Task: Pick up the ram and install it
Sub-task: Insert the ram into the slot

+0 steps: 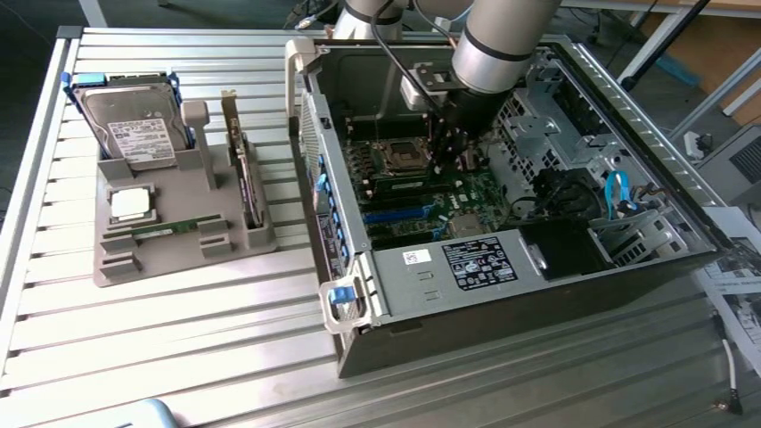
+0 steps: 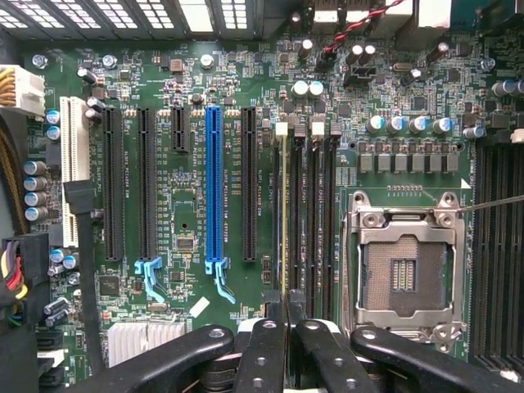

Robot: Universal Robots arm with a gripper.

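The ram (image 2: 284, 213) shows edge-on as a thin yellow-green line running along the outermost of the black memory slots (image 2: 315, 213) on the motherboard. My gripper (image 2: 284, 315) is shut on the ram, with its black fingers (image 2: 262, 352) meeting on the stick's near end. In the exterior view the arm reaches down into the open computer case (image 1: 356, 294). There the gripper (image 1: 446, 165) hangs just above the board, with the ram (image 1: 405, 185) as a long green strip beneath it, beside the processor socket (image 1: 398, 153). I cannot tell whether the ram sits down in the slot.
On the table at the exterior view's left, a grey holder (image 1: 226, 245) carries a hard drive (image 1: 131, 125), a silver processor chip (image 1: 128, 203), an upright expansion card (image 1: 244, 169) and a thin green stick (image 1: 160, 230). The empty socket (image 2: 405, 270) and blue slot (image 2: 214, 188) flank the memory slots.
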